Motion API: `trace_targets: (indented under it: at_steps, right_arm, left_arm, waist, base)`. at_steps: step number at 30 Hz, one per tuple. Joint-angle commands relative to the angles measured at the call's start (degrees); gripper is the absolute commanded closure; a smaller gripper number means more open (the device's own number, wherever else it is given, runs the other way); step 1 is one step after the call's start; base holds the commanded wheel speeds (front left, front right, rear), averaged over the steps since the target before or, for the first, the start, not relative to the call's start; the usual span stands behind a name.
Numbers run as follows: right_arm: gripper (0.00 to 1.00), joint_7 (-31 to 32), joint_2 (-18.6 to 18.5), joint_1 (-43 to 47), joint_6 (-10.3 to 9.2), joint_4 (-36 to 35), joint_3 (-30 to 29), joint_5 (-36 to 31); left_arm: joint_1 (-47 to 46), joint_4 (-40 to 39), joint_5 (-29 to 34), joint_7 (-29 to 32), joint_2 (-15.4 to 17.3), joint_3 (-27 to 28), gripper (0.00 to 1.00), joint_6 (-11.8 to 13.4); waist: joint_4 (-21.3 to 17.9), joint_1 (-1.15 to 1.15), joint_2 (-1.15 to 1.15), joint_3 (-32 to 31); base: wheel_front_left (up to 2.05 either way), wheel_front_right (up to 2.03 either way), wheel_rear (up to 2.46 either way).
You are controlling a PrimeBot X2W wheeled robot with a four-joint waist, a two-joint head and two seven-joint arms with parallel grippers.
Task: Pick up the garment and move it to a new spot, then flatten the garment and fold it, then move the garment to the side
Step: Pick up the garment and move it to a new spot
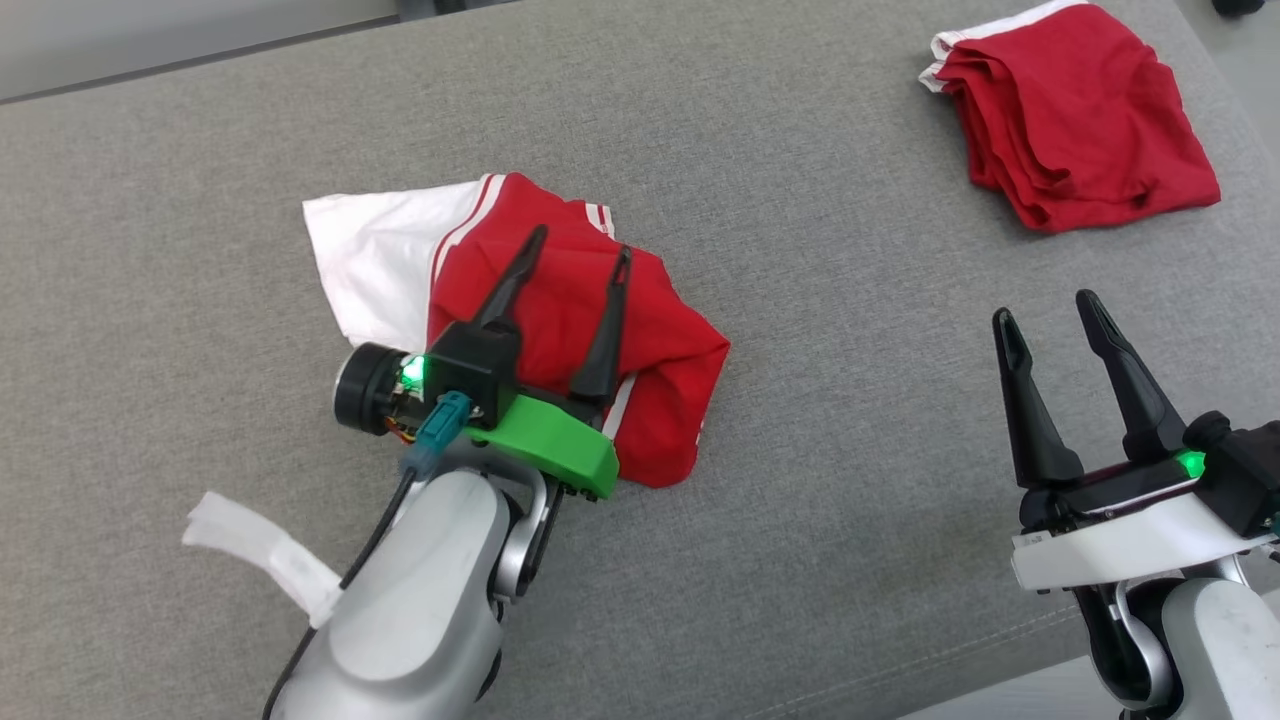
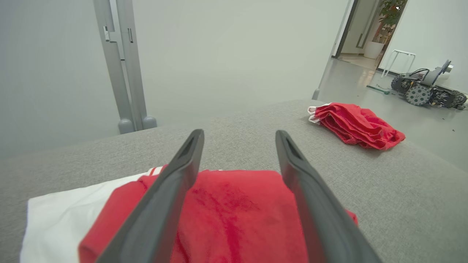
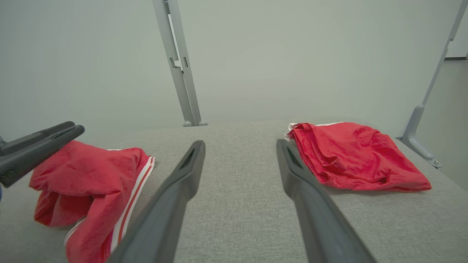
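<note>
A crumpled red garment (image 1: pixel 670 350) with white stripes and a white panel lies left of centre on the grey cushioned surface (image 1: pixel 850 480). My left gripper (image 1: pixel 582 241) hovers right over it, open, fingers spread with nothing between them. The left wrist view has the same garment (image 2: pixel 234 219) beneath the open left gripper (image 2: pixel 239 133). My right gripper (image 1: pixel 1045 308) stands open at the lower right, apart from any cloth. From the right wrist the open right gripper (image 3: pixel 240 143) points at bare cushion, with the garment (image 3: pixel 91 171) to its left.
A second red garment (image 1: pixel 1075 110), loosely folded, lies at the far right corner (image 3: pixel 351 157). The cushion's front edge (image 1: pixel 1000 670) runs close to my right arm. Grey metal posts (image 2: pixel 124 73) stand behind the surface. A small tracked machine (image 2: pixel 424 89) sits on the floor beyond.
</note>
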Motion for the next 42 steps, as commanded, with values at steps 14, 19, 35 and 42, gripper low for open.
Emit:
trace_targets:
  at_steps: [14, 19, 35, 42]
  right_arm:
    - [0.0, 3.57, 0.88, 6.02, 0.0, -2.28, -2.47, -1.32]
    - [0.0, 4.48, 1.39, 7.61, 0.0, -2.82, -2.68, -1.45]
    - [0.0, 6.54, 2.94, 13.74, 0.01, -2.4, -3.27, -2.1]
    - [0.0, 7.45, 2.5, 14.3, 0.0, -3.0, -3.55, -2.05]
  left_arm:
    - [18.0, -13.84, 1.78, -0.16, 7.89, 14.54, 0.0, 5.84]
    - [22.7, -15.04, 1.26, -0.16, 9.31, 16.55, 0.0, 6.25]
    - [31.91, -17.34, 0.15, 1.32, 10.78, 15.76, 0.0, 6.84]
    - [32.17, -17.24, 0.04, 1.79, 10.83, 14.97, 0.0, 6.53]
  waist:
    - [11.27, 0.0, 0.0, -9.58]
    - [12.11, 0.0, 0.0, -10.98]
    - [11.66, 0.0, 0.0, -17.07]
    - [11.77, 0.0, 0.0, -17.31]
  base:
    - [0.0, 0.0, 0.0]
    - [0.0, 0.0, 0.0]
    - [0.0, 0.0, 0.0]
    - [0.0, 0.0, 0.0]
